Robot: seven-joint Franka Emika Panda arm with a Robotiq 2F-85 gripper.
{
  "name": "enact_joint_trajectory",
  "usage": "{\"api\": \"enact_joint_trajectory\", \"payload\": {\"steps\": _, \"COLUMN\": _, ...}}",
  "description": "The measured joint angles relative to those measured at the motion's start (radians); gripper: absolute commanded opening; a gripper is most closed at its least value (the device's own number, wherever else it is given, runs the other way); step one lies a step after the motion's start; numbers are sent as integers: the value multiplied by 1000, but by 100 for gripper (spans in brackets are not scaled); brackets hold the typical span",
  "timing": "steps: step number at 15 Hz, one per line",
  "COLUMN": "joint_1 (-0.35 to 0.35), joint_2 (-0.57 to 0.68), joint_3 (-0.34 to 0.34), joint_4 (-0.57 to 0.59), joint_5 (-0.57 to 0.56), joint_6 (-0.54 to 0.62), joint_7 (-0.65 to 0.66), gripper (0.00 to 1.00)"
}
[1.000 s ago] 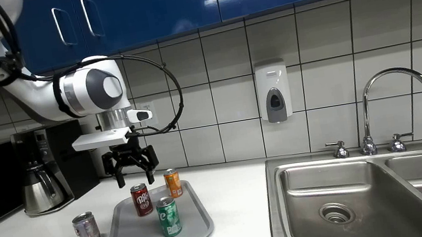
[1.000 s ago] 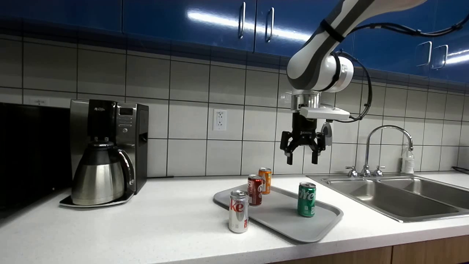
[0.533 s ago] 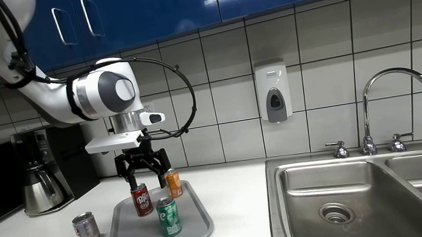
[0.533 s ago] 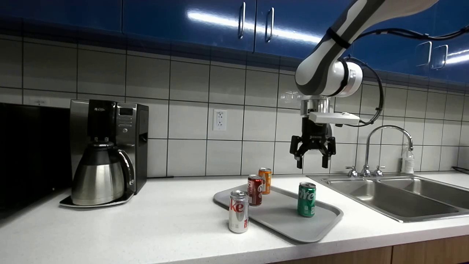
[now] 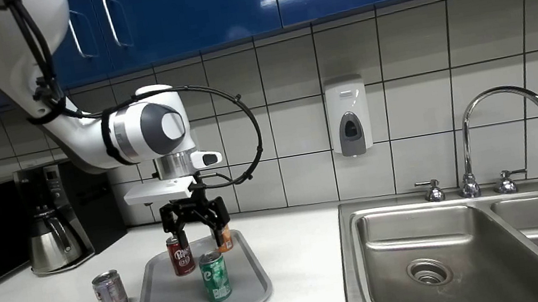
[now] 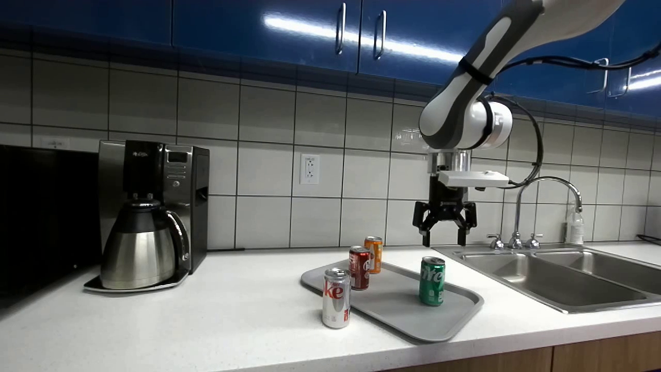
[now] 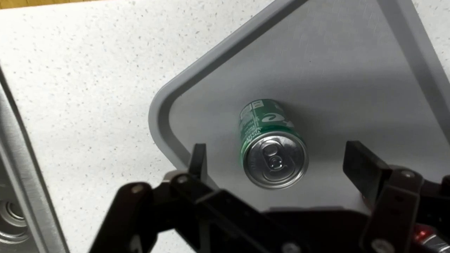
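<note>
A: What sort of place is this?

B: A kitchen or kitchenette. A stainless-steel double sink [image 5: 523,240] with a gooseneck faucet [image 5: 467,157] is set into a white speckled countertop [image 6: 232,310].

A: What else says kitchen?

B: Glossy blue wall cabinets [image 5: 193,12] hang over a tiled backsplash [image 6: 263,170], and a strip of wood-fronted base cabinets [image 6: 609,356] shows under the countertop's edge. A coffee maker [image 6: 178,194] with a steel carafe [image 6: 139,258] stands ready for use, and there's an electrical outlet [image 6: 310,169] in the tile.

A: Somebody's home, then?

B: I can't tell. The plastic soap dispenser [image 5: 348,117] fixed to the wall looks more like a shared workplace, but it doesn't settle the matter.
</note>
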Motion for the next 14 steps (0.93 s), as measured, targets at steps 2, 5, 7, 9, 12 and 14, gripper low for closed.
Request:
{"api": "enact_joint_trajectory", "payload": {"steps": 2, "joint_1": 0, "joint_2": 25, "joint_3": 0, "joint_4": 0, "joint_5": -3, "joint_6": 27, "joint_7": 3, "gripper": 100}}
{"api": "enact_joint_trajectory", "payload": {"steps": 5, "joint_1": 0, "joint_2": 61, "joint_3": -1, "joint_4": 1, "joint_5": -29, "joint_6": 59, "joint_7": 25, "gripper": 100}}
{"api": "enact_joint_trajectory", "payload": {"steps": 7, "joint_1": 0, "joint_2": 82, "joint_3": -4, "joint_4": 3, "joint_5": -44, "joint_6": 72, "joint_7": 38, "gripper": 100}}
{"api": "enact_joint_trajectory", "payload": {"steps": 9, "joint_1": 0, "joint_2": 101, "joint_3": -6, "joint_4": 6, "joint_5": -49, "joint_6": 84, "joint_7": 45, "gripper": 100}}
{"api": "enact_joint_trajectory", "payload": {"steps": 12, "joint_1": 0, "joint_2": 125, "joint_3": -6, "joint_4": 15, "joint_5": -50, "joint_6": 98, "joint_7": 47, "gripper": 100}}
{"api": "enact_joint_trajectory", "payload": {"steps": 14, "joint_1": 0, "joint_2": 139, "joint_3": -6, "joint_4": 25, "joint_5": -50, "joint_6": 105, "joint_7": 47, "gripper": 100}}
